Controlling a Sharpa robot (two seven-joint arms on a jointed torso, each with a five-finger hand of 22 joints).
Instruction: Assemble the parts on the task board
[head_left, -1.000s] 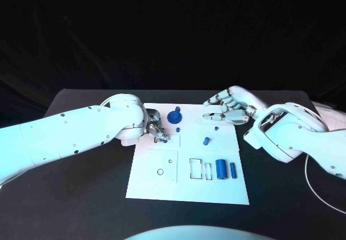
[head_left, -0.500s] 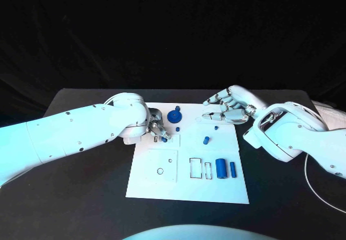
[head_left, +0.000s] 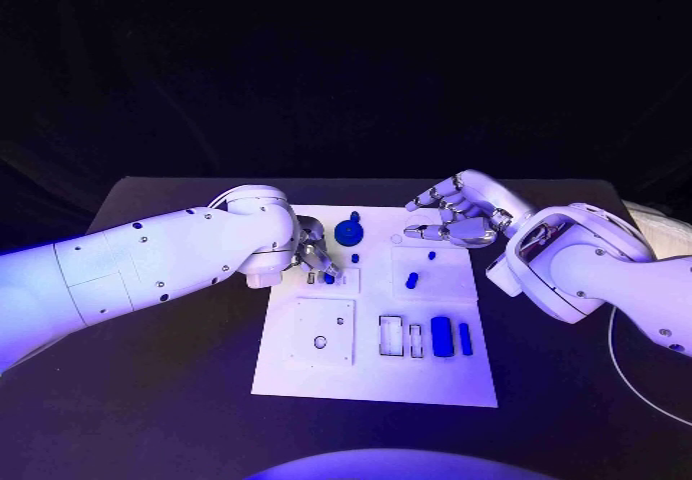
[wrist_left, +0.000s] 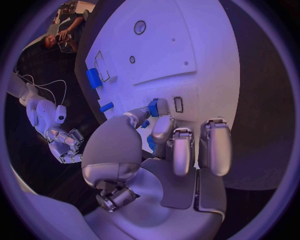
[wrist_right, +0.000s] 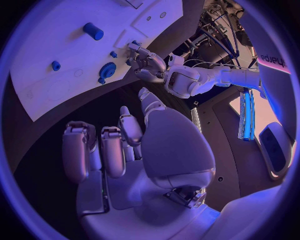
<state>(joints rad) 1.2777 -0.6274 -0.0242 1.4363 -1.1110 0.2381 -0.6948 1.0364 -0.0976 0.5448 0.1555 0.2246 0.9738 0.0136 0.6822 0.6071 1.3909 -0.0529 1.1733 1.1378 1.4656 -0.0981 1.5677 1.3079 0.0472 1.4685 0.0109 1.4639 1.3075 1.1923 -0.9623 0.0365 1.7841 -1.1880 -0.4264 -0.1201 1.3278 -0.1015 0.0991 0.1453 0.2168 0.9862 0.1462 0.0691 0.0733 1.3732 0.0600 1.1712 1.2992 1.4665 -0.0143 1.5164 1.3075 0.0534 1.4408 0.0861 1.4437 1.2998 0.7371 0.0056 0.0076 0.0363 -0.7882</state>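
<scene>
The left hand (head_left: 313, 262) hovers over the task board (head_left: 378, 385) near its far left corner, thumb and fingertip close to a small blue part (wrist_left: 153, 107). The right hand (head_left: 456, 215) hovers over the board's far right corner, fingers loosely spread and holding nothing. A blue gear (head_left: 349, 233) stands between the hands, and two blue cylinders (head_left: 441, 337) lie side by side nearer the robot.
</scene>
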